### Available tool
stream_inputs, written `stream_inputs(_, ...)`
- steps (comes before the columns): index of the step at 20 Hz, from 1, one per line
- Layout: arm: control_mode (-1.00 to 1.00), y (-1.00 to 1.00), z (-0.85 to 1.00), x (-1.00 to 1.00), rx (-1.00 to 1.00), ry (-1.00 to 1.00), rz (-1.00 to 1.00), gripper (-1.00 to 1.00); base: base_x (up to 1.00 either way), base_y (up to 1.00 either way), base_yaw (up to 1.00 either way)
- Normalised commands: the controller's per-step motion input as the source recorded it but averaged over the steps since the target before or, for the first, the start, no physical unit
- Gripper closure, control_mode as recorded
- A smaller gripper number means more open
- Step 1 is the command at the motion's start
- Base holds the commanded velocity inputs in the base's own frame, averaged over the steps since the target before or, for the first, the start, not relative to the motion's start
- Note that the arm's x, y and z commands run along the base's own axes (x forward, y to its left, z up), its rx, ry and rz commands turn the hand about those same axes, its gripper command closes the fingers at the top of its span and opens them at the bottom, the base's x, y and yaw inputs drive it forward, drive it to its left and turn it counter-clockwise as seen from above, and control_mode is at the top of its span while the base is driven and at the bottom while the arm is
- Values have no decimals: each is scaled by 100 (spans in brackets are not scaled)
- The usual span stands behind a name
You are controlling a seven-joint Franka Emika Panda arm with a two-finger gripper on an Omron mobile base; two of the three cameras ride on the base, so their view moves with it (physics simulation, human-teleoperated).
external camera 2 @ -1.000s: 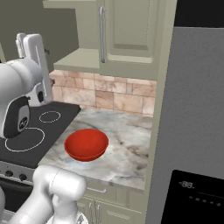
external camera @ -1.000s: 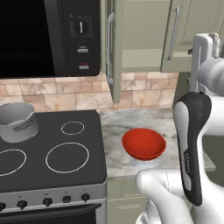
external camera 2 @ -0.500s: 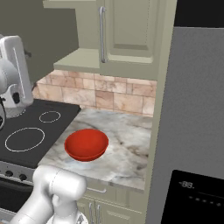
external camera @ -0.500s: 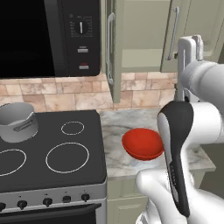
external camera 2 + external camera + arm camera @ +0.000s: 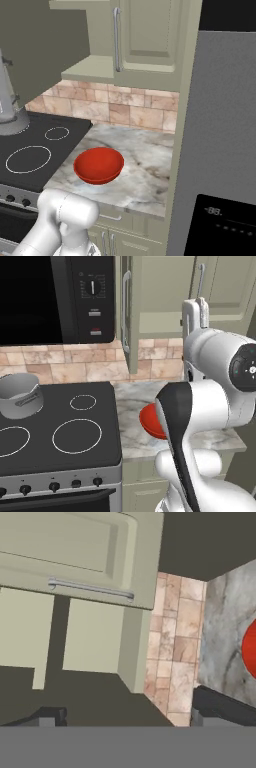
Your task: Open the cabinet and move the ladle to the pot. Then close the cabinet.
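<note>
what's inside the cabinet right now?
Cannot tell. The cabinet shows doors with silver bar handles, one standing open, but only part of its inside is in view. No ladle visible. The pot sits on the stove.

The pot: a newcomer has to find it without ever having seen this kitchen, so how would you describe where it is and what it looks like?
Find the black stove under the microwave, left of the marble counter. The pot stands on the stove's far left corner. It is a plain grey metal cylinder with a side handle, unlike the shallow red bowl on the counter.
</note>
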Motion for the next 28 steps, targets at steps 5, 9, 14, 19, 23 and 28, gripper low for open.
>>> stream_inputs(5, -100, 42, 0, -5, -2, 0, -3, -100, 0, 0, 0)
stream_inputs(9, -100, 50, 0, 0, -3, 0, -2, -100, 0, 0, 0)
stream_inputs(14, -100, 54, 0, 0, -4, 0, -3, -100, 0, 0, 0)
stream_inputs(19, -100, 55, -1, 0, -3, 0, -4, -100, 0, 0, 0)
stream_inputs(23, -100, 47, -2, 19, -3, 0, -7, -100, 0, 0, 0)
stream_inputs(28, -100, 36, -10, 36, -3, 0, -9, -100, 0, 0, 0)
